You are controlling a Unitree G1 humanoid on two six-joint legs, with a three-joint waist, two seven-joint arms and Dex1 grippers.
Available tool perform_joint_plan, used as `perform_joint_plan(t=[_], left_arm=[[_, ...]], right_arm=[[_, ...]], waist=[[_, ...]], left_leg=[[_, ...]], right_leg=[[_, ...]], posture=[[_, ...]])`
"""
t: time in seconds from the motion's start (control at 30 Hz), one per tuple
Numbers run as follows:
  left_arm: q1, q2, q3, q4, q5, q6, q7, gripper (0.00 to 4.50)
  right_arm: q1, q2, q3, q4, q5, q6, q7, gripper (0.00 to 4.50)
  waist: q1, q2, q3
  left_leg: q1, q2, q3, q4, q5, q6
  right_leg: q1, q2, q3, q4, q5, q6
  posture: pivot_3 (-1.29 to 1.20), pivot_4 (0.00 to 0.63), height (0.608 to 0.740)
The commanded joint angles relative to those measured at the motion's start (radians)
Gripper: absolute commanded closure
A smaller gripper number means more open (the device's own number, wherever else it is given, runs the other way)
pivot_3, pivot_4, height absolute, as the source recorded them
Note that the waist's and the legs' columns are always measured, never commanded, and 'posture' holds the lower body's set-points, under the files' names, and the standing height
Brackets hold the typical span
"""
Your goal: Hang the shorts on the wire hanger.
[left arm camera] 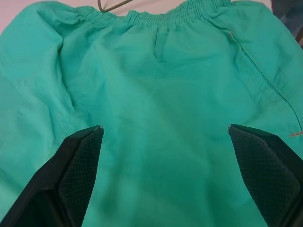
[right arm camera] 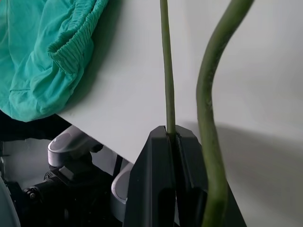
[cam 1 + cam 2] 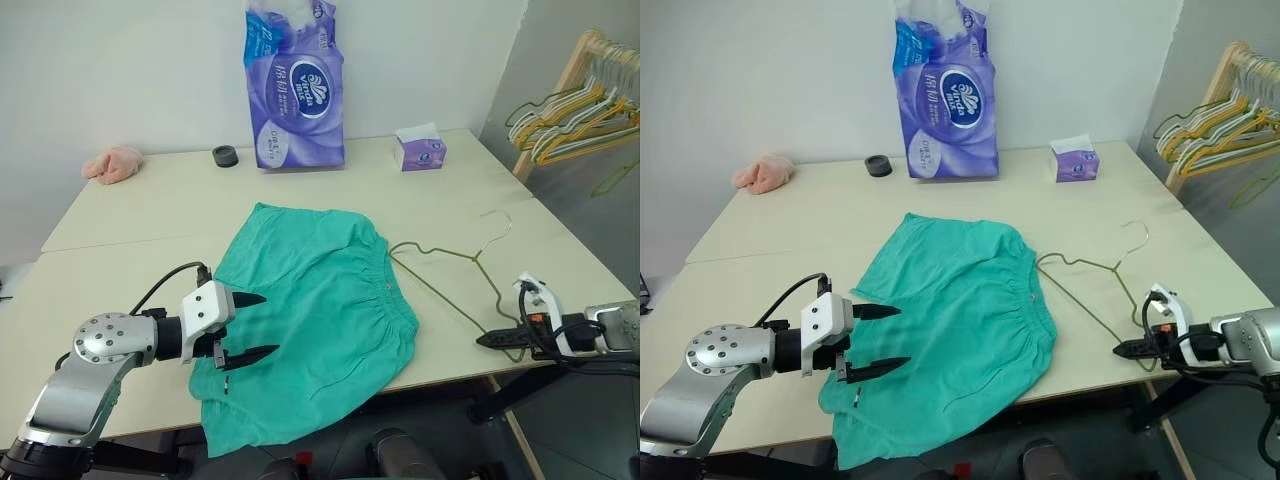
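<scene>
Left gripper (image 3: 252, 326) jaws spread wide, hovering over leg end of shorts (image 3: 320, 310), holding nothing. Shorts lie flat on tabletop (image 3: 150, 210), waistband on side away from left jaws, one leg hanging over near edge. Right gripper (image 3: 1130, 349) jaws pinched tight on wire hanger (image 3: 1090, 290) at its corner nearest tabletop edge; hanger lies flat, stretching from right jaws to waistband.

2 head eyes overlook the table (image 3: 120, 215); wrists peer close.

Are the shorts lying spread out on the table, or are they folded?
Spread out. The shorts lie flat on the table, waistband toward the wire hanger, one leg edge hanging over the front.
</scene>
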Motion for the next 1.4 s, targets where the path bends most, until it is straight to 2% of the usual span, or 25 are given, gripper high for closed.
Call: perform_joint_plan(t=[0.03,0.6,1.07,1.4], left_arm=[[0.002,0.006,0.008,-0.034,-0.007,-0.003,0.005,0.03],[0.004,0.010,0.016,-0.028,-0.001,-0.012,0.009,0.03],[0.012,0.012,0.018,-0.025,0.006,-0.023,0.009,0.03],[0.007,0.005,0.010,-0.007,0.002,-0.041,-0.004,0.03]], right_arm=[[-0.048,0.007,0.014,0.006,-0.001,-0.027,0.002,4.50],[-0.106,-0.033,0.088,0.046,-0.016,-0.072,0.076,4.50],[-0.166,-0.038,0.060,0.152,-0.068,-0.148,0.067,4.50],[-0.039,-0.071,-0.004,-0.018,0.035,-0.041,0.085,4.50]], waist=[[0.000,0.000,0.000],[0.002,0.002,0.003],[0.002,0.002,0.003],[0.005,0.002,0.002]], left_leg=[[0.000,0.000,0.000,0.000,0.000,0.000],[-0.001,0.000,0.000,0.000,0.000,0.000],[-0.001,0.001,0.000,0.000,0.000,0.000],[-0.002,0.001,0.000,0.000,0.000,0.000]], right_leg=[[0.000,0.000,0.000,0.000,0.000,0.000],[-0.001,0.000,0.000,0.000,0.000,0.000],[-0.002,0.000,0.000,0.000,0.000,0.000],[-0.002,0.000,-0.001,0.000,0.000,0.000]], posture=[[-0.26,0.055,0.740],[-0.25,0.049,0.740],[-0.24,0.044,0.740],[-0.25,0.047,0.740]])
